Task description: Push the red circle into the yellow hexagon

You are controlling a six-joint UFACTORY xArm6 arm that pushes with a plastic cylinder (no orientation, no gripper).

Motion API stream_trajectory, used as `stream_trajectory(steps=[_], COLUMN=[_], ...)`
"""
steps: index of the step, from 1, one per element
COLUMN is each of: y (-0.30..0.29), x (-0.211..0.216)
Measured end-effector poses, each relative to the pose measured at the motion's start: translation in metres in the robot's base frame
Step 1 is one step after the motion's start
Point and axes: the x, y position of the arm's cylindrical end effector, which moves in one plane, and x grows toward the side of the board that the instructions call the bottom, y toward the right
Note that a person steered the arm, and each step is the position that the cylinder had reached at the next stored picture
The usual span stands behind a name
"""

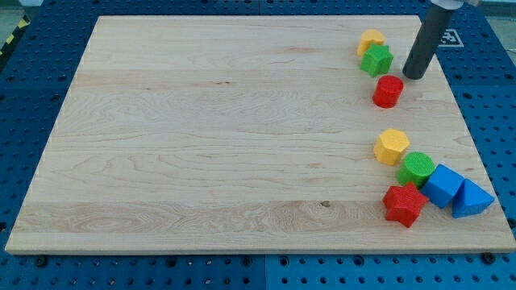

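wooden board (242, 137) on a blue table with holes (32, 97); no words to read. no pincer, just my tip (414, 76), touching nothing, up and right of the red circle (388, 92). yellow hexagon (392, 147) lower down, well apart. green block (376, 60) and yellow block (371, 40) just left of tip.

No readable text or labels.
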Motion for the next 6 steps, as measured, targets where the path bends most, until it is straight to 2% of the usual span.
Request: stream_trajectory(steps=[2, 3, 5, 6], y=[-0.041, -0.042, -0.051, -0.069], x=[0.001, 0.011, 0.070, 0.073])
